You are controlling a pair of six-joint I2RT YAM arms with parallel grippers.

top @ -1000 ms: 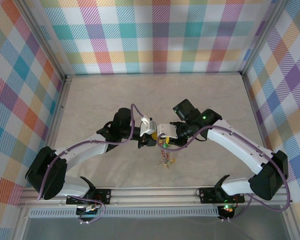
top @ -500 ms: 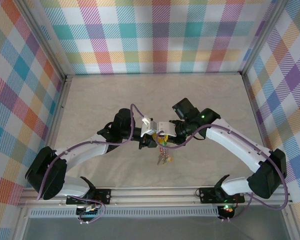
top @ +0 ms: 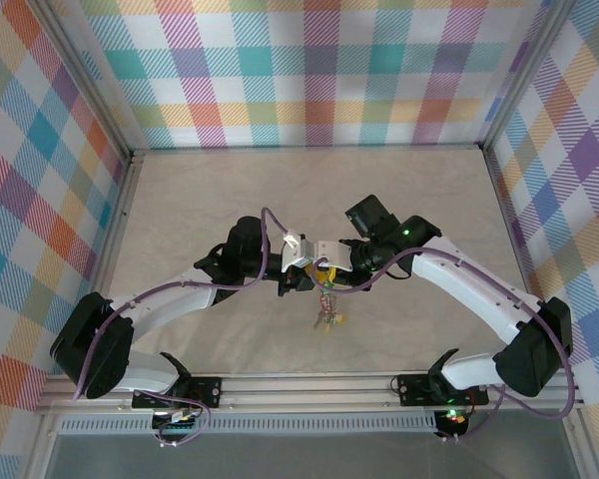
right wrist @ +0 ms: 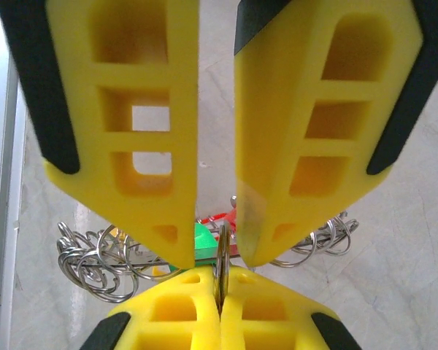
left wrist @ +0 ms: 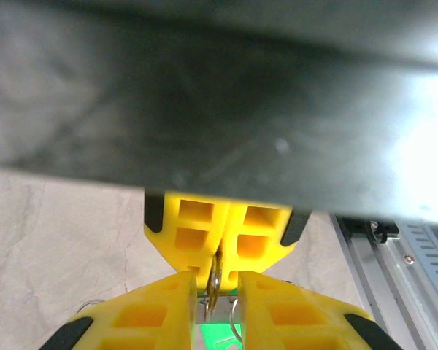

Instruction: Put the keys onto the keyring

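Where the two arms meet above the middle of the table (top: 210, 190), the left gripper (top: 307, 281) and the right gripper (top: 331, 269) stand tip to tip, and the keys (top: 325, 313) hang in a small bunch just below them, toward the near edge. In the right wrist view, clusters of small split rings (right wrist: 87, 262) fan out on either side of the fingertips, with a green tag (right wrist: 204, 239) and a red tag (right wrist: 217, 217) tucked between them. Which strand among those loops is the keyring itself, I cannot tell.

The right fingers (right wrist: 124, 146) are drawn together, pinching a flat metal piece (right wrist: 220, 262) seen edge-on, seemingly a split ring. The left fingers (left wrist: 142, 317) leave a narrow gap in their own view. From the right wrist they stand on either side of that piece, so only the right gripper pinches it.

Compared with a second ago, the right gripper has slid a little toward the left one and away from the near edge, so the two wrists now sit closer together. The hanging bunch has shifted slightly with them, a touch to the left and farther from the rail. Over the last half second almost nothing has moved.
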